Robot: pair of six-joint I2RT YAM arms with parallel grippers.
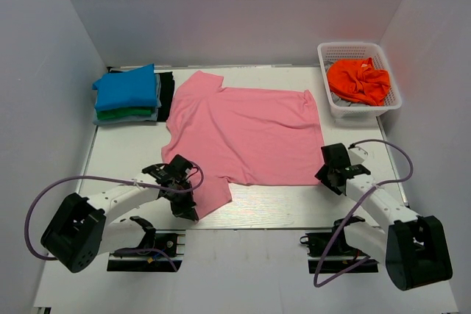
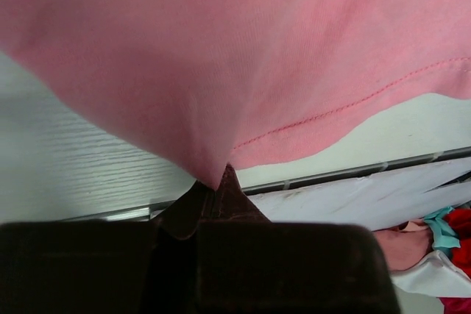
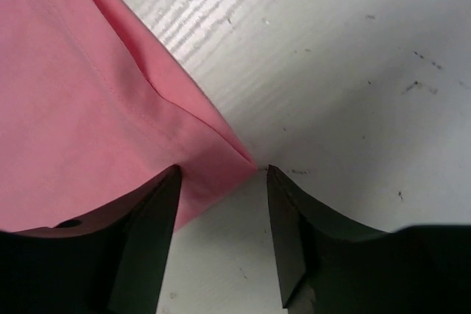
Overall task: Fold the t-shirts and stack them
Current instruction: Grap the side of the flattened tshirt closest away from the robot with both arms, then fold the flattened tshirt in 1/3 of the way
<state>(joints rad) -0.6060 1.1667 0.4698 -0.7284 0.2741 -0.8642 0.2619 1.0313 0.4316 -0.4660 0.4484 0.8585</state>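
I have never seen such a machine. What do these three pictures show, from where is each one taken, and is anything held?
These are two robot arms fixed at the near edge of a white table. Each arm ends in a two-finger gripper. The wide picture is taken from above and behind the arms. The other two come from small cameras on the wrists, looking along the fingers.

A pink t-shirt lies spread out in the middle. At the far left is a pile of folded shirts, with a blue t-shirt on top and a green t-shirt under it. At the far right, a white basket holds an orange t-shirt.

The left gripper is shut on the pink shirt's near sleeve. The right gripper is open around the near corner of its hem and holds nothing.
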